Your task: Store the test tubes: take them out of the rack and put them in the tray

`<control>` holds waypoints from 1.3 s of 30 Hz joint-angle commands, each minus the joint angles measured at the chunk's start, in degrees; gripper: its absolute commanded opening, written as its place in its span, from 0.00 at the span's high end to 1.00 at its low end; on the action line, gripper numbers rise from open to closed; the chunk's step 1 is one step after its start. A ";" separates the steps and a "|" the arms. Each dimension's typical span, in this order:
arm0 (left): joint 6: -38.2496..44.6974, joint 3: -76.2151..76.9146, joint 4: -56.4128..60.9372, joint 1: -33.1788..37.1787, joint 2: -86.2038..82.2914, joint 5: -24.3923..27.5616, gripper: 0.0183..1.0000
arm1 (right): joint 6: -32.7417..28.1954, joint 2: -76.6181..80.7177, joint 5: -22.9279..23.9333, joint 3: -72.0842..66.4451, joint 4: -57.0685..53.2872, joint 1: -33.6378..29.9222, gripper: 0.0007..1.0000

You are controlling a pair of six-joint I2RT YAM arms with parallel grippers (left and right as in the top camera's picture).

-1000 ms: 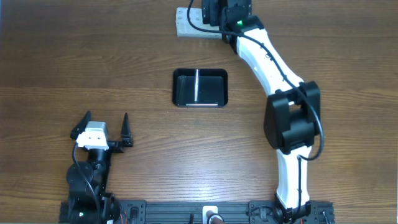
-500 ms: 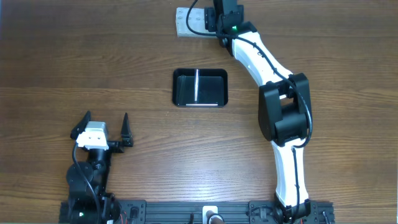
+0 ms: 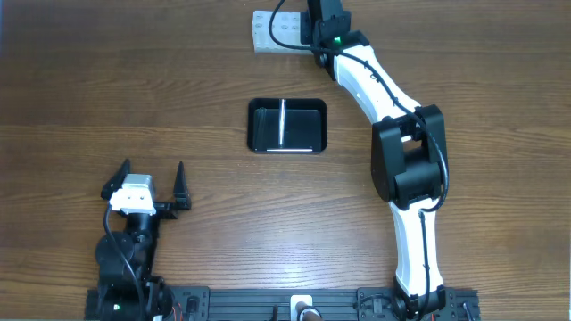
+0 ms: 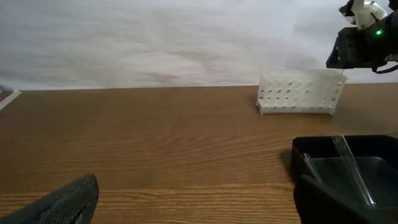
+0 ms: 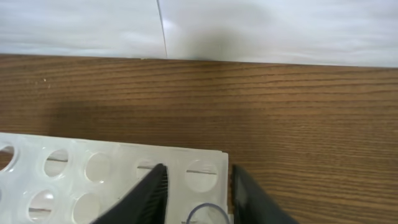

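Wood table (image 3: pixel 89 89) — right gripper (image 5: pixel 198 169) straddles a test tube (image 5: pixel 200 206) in the rack (image 3: pixel 266 32).

Bright, even light throughout, with a faint soft shadow on the table (image 5: pixel 298 124) beside the rack (image 5: pixel 93 168).

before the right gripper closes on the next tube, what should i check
1. Right gripper over the rack's end holes: ok.
2. Next tube's rim between its fingers: ok, going by the right wrist view.
3. Its fingers apart: ok.
4. Tray has room beside the stored tube: ok.
5. Left gripper away from rack and tray: ok.
6. How deep the fingers sit on the tube: cannot tell.
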 commanded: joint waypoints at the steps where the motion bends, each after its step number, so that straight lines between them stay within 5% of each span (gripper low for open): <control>1: 0.81 -0.28 -0.15 0.31 -0.31 0.52 0.00 | 0.26 0.59 1.20 0.00 0.02 -0.42 0.81; 13: 0.81 -0.28 -0.15 0.31 -0.31 0.52 0.00 | 0.26 -0.81 1.38 0.02 -1.01 -0.02 0.92; 24: 0.81 -0.28 -0.15 0.31 -0.31 0.52 0.00 | 0.24 -20.52 1.38 0.02 -2.56 0.26 0.92; 30: 0.81 -0.28 -0.15 0.31 -0.28 0.52 0.00 | 2.84 -27.74 0.98 0.02 -15.67 2.36 0.91; 34: 0.81 -0.28 -0.15 0.31 -0.28 0.52 0.00 | 11.34 -26.21 -8.09 -0.02 -34.45 3.78 0.92; 39: 0.81 -0.28 -0.15 0.31 -0.31 0.52 0.00 | 15.52 -19.12 -14.49 -0.04 -44.44 4.66 0.92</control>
